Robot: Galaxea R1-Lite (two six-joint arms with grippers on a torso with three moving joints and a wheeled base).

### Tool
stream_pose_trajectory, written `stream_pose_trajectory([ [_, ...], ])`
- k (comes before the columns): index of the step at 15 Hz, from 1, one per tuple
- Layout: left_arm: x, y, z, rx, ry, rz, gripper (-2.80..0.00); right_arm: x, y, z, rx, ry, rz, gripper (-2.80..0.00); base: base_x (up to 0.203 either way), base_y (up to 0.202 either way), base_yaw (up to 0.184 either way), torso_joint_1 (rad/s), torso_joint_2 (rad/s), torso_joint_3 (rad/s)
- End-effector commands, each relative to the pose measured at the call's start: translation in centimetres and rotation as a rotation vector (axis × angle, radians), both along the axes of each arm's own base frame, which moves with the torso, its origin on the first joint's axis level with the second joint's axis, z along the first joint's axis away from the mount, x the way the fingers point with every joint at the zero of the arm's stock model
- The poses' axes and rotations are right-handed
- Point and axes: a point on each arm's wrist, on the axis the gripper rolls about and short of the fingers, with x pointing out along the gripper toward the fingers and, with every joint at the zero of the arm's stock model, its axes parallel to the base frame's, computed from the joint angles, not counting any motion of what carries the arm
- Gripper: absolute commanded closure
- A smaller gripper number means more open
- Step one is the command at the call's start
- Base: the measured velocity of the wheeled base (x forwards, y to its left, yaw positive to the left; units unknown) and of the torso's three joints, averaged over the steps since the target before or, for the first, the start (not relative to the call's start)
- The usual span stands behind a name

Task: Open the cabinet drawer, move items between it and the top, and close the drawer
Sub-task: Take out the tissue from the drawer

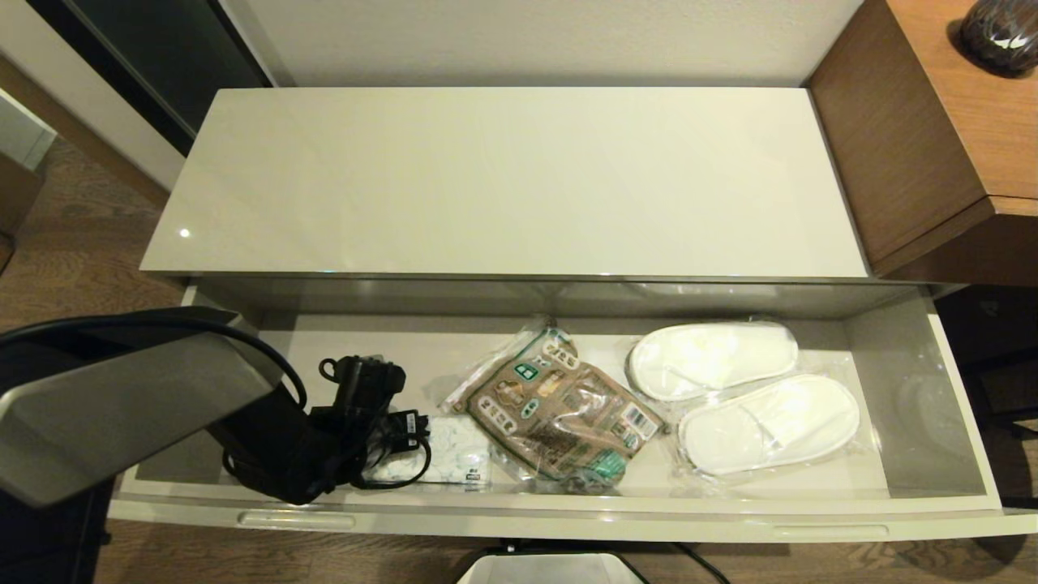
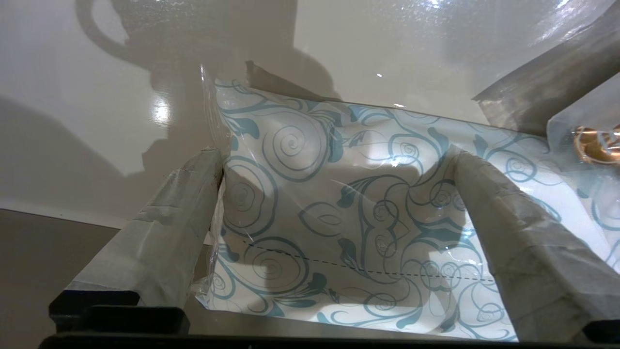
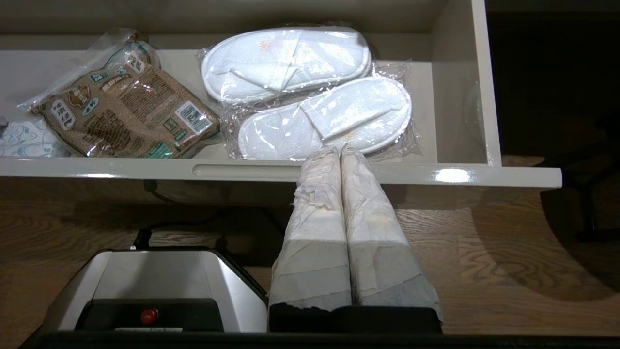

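The cabinet drawer (image 1: 916, 405) stands pulled out below the cream top (image 1: 503, 178), which is bare. My left gripper (image 1: 401, 454) is down in the drawer's left part, over the small white packet (image 1: 454, 462). In the left wrist view the left gripper (image 2: 336, 160) is open, its taped fingers (image 2: 179, 232) straddling the packet (image 2: 339, 194) with its blue swirl print. The wrapped white slippers (image 1: 742, 397) lie in the drawer's right part. The right gripper (image 3: 339, 150) is shut on nothing, hanging in front of the drawer front (image 3: 145, 167) near the slippers (image 3: 310, 92).
A brown-and-green printed packet (image 1: 559, 414) lies mid-drawer, between the white packet and the slippers, touching the white packet's right edge. A brown wood desk (image 1: 932, 122) with a dark vase (image 1: 1001, 32) adjoins the cabinet's right end. Wood floor (image 3: 484, 271) lies below the drawer.
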Motion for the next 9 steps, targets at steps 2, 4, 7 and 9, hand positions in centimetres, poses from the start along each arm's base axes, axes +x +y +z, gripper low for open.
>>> stream_pose_trajectory([
  [2,0.09,-0.02,-0.49,0.002,0.008,0.003,-2.80,0.02,0.00,-0.04,0.000,0.003,0.000,0.00,0.000,0.000,0.000,0.000,0.00,0.000],
  [4,0.15,-0.10,-0.64,0.002,0.010,0.003,-2.80,0.02,0.00,-0.04,0.000,0.003,0.000,0.00,0.000,0.000,0.000,0.000,0.00,0.000],
  [7,0.18,-0.11,-0.83,0.003,0.014,0.003,-2.80,0.02,0.00,-0.04,0.000,0.003,0.000,0.00,0.000,0.000,0.000,0.000,0.00,0.000],
  [9,0.22,-0.13,-1.23,0.006,0.024,0.003,-2.80,0.02,0.00,-0.04,0.000,0.003,0.000,0.00,0.000,0.000,0.000,0.000,0.00,0.000],
])
